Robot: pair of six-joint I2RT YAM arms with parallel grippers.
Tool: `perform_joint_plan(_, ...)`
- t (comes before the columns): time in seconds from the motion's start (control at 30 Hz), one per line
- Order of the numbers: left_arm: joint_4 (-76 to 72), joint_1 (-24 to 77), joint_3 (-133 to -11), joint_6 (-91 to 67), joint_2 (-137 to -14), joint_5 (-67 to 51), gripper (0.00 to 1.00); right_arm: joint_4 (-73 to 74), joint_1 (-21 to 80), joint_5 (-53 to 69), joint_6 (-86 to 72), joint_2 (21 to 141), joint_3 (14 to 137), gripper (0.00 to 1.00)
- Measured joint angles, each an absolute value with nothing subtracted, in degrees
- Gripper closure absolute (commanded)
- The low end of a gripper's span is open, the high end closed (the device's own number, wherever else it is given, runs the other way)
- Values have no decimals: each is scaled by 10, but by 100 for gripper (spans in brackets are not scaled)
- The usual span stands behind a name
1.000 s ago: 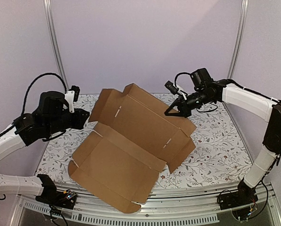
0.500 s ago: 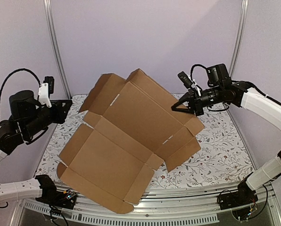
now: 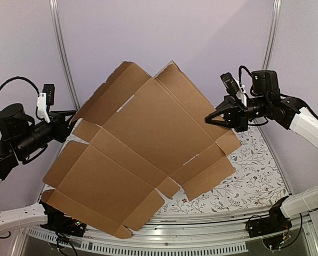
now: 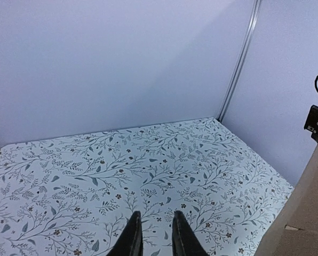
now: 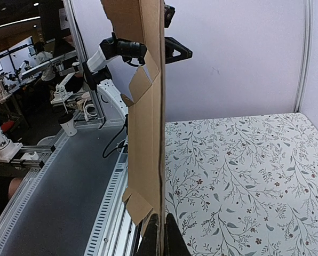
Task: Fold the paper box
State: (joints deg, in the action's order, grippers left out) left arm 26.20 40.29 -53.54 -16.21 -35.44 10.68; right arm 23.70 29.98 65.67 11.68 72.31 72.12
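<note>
From the top camera I see the paper box [image 3: 143,154] as an open, unfolded sheet, held up off the floral surface [image 3: 255,176] and tilted, its high corners toward the back wall and its low corner down over the near rail [image 3: 201,242]. My right fingers [image 3: 215,116] meet the sheet at its right edge, about halfway up. My left fingers [image 3: 68,118] sit just beside the left edge, and from here I cannot tell whether they touch it. In the left wrist view the left fingers [image 4: 131,237] are a little apart with nothing between them, only the bare surface [image 4: 121,170] below and ahead. A corner of the paper box [image 4: 308,213] shows at the lower right, off to the side of the fingers and not in their grasp. In the right wrist view the paper box [image 5: 148,133] stands edge-on straight ahead of the camera, and its lower edge runs down into the right fingers [image 5: 175,246], which are clamped on it. Past the sheet I can make out the left arm [image 5: 121,49] in the background, with the surface [image 5: 244,176] spread out to the right.
</note>
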Motion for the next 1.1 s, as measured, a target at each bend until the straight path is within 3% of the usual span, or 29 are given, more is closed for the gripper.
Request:
perform_joint_plan(0.63, 287, 403, -592, -137, -345, -135, 86, 224, 300, 635, 79, 671, 712, 100)
perform_joint_plan(1.1, 293, 402, -592, -130, -390, -198, 86, 214, 300, 618, 57, 651, 703, 100)
